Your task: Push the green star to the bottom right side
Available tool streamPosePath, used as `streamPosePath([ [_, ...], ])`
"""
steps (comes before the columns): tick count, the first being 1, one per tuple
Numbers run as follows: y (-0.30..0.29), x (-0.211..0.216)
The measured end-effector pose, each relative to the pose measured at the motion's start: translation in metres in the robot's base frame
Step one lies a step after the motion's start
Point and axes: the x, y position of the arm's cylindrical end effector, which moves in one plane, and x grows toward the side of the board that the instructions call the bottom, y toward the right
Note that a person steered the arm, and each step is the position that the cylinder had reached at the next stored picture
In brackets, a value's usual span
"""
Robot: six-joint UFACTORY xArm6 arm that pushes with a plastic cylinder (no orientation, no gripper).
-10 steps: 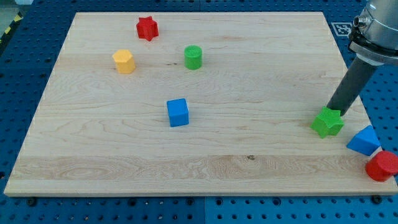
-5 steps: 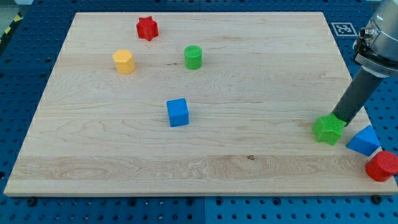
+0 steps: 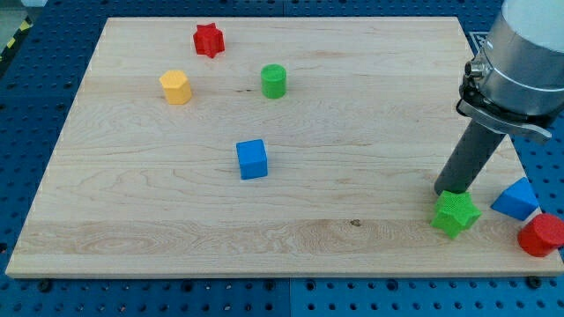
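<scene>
The green star (image 3: 456, 214) lies on the wooden board (image 3: 352, 132) near its bottom right corner. My tip (image 3: 445, 191) stands right at the star's upper edge, touching or almost touching it, with the dark rod rising up and to the right. A blue block (image 3: 516, 199) and a red block (image 3: 541, 235) lie just right of the star at the board's right edge.
A blue cube (image 3: 252, 159) sits left of the board's centre. A green cylinder (image 3: 274, 81), a yellow block (image 3: 175, 87) and a red star (image 3: 209, 40) lie in the upper left part.
My tip has moved down and to the left, and the green star has slid down and slightly left, toward the board's bottom edge. The other blocks have not moved.
</scene>
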Motion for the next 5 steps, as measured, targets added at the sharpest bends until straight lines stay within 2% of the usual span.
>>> streamPosePath([
  [1,-0.036,-0.013],
  [2,-0.042,0.007],
  [3,-0.022,0.022],
  [5,-0.002,0.025],
])
